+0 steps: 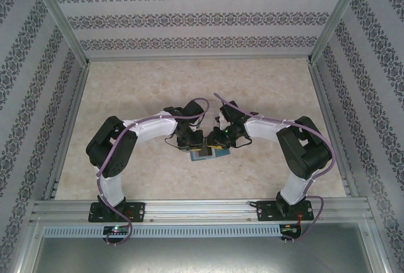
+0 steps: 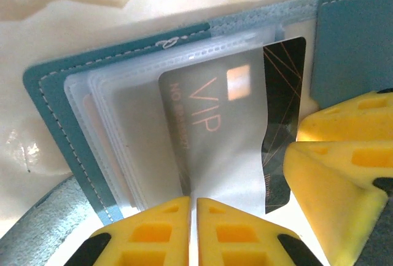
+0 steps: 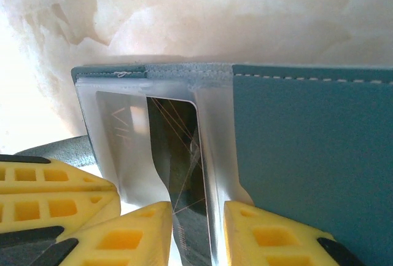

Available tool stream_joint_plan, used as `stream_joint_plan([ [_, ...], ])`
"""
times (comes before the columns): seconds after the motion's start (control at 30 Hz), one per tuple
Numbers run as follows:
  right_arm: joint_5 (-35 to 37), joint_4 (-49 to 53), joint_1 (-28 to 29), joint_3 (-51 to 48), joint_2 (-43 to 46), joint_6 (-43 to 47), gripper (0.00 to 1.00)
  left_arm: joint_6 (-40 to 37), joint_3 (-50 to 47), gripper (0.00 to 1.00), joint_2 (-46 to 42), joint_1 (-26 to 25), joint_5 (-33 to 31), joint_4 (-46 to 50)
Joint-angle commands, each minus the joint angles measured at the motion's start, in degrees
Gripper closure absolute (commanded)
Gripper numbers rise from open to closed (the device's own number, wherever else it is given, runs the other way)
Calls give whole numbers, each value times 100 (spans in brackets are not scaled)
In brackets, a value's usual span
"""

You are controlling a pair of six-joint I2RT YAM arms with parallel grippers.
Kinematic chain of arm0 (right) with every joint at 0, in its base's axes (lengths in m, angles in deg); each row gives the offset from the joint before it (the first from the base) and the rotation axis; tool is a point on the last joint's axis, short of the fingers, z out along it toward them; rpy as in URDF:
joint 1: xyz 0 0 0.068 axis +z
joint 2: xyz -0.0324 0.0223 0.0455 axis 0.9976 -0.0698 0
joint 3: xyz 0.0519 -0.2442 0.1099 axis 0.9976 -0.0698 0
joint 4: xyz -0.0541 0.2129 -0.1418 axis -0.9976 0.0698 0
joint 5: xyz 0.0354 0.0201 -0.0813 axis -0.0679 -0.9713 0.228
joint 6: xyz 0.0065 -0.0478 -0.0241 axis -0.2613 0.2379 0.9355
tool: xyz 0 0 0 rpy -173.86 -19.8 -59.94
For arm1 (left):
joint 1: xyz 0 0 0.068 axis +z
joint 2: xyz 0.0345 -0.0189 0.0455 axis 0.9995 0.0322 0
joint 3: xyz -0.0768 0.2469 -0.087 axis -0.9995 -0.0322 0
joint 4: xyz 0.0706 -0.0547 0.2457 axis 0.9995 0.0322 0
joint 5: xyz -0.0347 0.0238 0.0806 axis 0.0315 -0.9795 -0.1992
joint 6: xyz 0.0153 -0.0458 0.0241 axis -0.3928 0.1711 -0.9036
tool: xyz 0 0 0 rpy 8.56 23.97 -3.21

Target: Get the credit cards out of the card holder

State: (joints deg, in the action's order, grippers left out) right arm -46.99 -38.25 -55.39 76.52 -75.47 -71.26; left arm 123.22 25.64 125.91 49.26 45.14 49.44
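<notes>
The teal card holder [image 1: 205, 155] lies open between my two grippers, its cover [image 2: 55, 112] [image 3: 307, 155] framing a stack of clear sleeves [image 2: 116, 131]. A grey credit card marked VIP [image 2: 209, 131] [image 3: 120, 131] sits inside a sleeve. Its dark end pokes out of the sleeve. My left gripper [image 2: 193, 207] [image 1: 192, 144] is shut on the thin clear sleeve edge below the VIP card. My right gripper [image 3: 198, 217] [image 2: 293, 143] [image 1: 221, 139] is partly open around the card's dark end together with a sleeve edge.
The pale marbled table [image 1: 202, 90] stretches behind the card holder. Patterned walls [image 1: 189, 14] and metal rails [image 1: 202, 207] enclose it. Both arms meet at the table's middle, fingertips almost touching each other.
</notes>
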Motion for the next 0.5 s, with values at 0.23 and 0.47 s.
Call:
stream_joint_plan([
  [0.23,-209,-132,-3,1,277,-111,70,-57,-108,96,95,66,35,155],
  [0.47,-532,-515,67,-65,122,-321,70,-43,-219,98,120,66,46,102],
])
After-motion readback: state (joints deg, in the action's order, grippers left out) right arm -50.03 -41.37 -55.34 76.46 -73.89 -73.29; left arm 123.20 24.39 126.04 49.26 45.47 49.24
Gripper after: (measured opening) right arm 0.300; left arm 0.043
